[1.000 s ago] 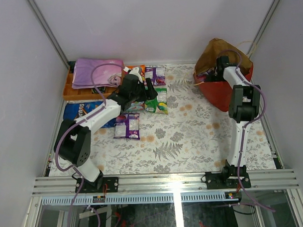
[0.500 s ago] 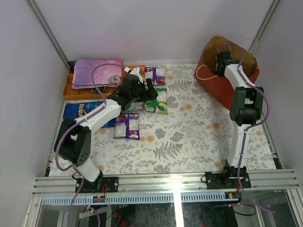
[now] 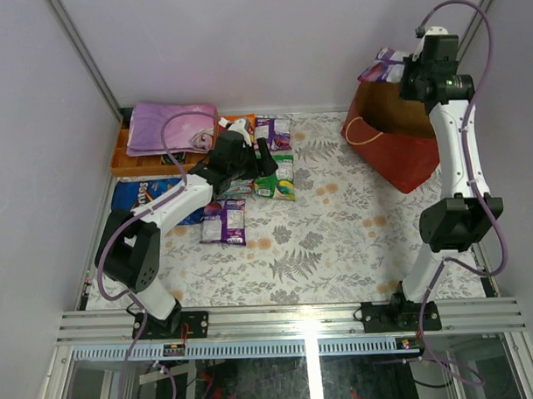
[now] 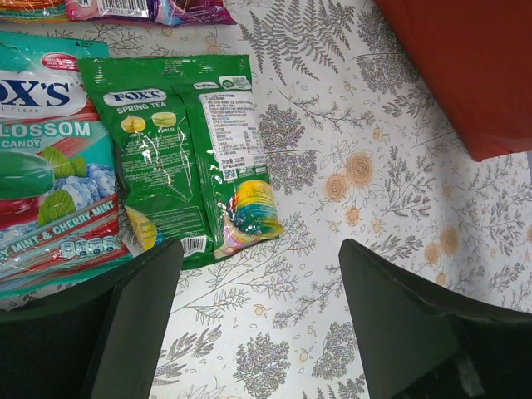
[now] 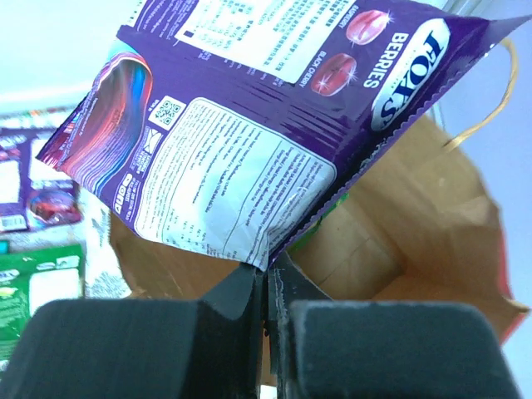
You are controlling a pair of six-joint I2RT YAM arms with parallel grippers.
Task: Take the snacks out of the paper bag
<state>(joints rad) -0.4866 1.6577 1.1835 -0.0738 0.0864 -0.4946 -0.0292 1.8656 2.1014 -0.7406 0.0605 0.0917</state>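
**A:** So the right gripper is clamped tight on one edge of the purple Fox's Berries packet, above the red paper bag. Tips?

**B:** I'd carry it clear of the bag's rim before releasing (glossy film is slippery, and the kraft lining looks creasy). Meanwhile the left gripper gapes wide over the flat green Spring Tea packet.

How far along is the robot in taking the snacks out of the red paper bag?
Done: several packets lie on the table, such as the green packet and a purple packet. In hand: the right gripper is shut on a purple Berries packet held above the paper bag. Left: setting it down; that packet hides part of the bag's inside, so more may remain.
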